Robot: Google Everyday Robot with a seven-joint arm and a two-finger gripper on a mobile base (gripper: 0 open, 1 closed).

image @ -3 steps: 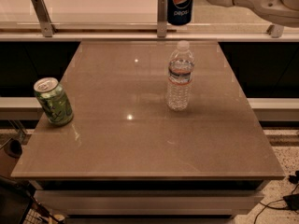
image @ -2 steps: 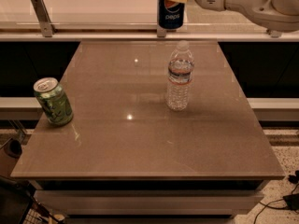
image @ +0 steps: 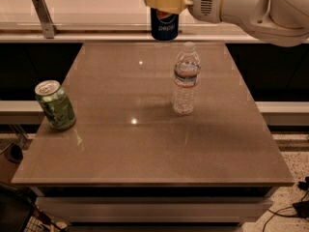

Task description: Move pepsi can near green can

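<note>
The pepsi can, dark blue with the round logo, hangs upright in the air over the far edge of the table. My gripper, with tan fingers, is shut on the can's top at the upper middle of the camera view; the white arm reaches in from the upper right. The green can stands tilted near the table's left edge, far from the pepsi can, to its front left.
A clear plastic water bottle stands upright right of the table's middle, just in front of the held can. A metal bracket stands on the back ledge at left. Cables lie on the floor at right.
The gripper has moved left with the pepsi can in it, along the table's far edge. The green can and the bottle have not moved.
</note>
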